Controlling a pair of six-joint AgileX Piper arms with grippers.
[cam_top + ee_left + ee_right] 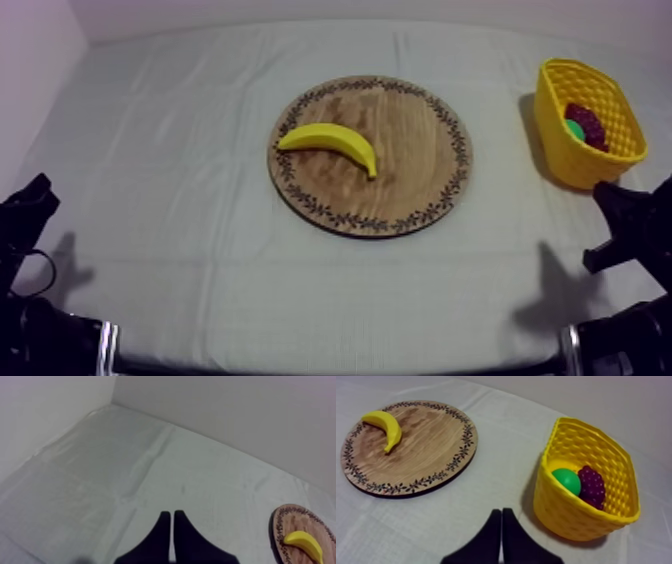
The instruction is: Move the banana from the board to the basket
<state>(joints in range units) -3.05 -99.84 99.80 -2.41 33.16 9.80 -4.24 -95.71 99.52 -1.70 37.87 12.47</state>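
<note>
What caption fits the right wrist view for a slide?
Right gripper, shut, faces yellow toy banana on round wooden board beside yellow basket holding purple grapes and green fruit.

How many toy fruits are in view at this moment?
3. A banana lies on the board. Grapes and a green round fruit sit side by side in the basket. More may be hidden beneath those two.
</note>
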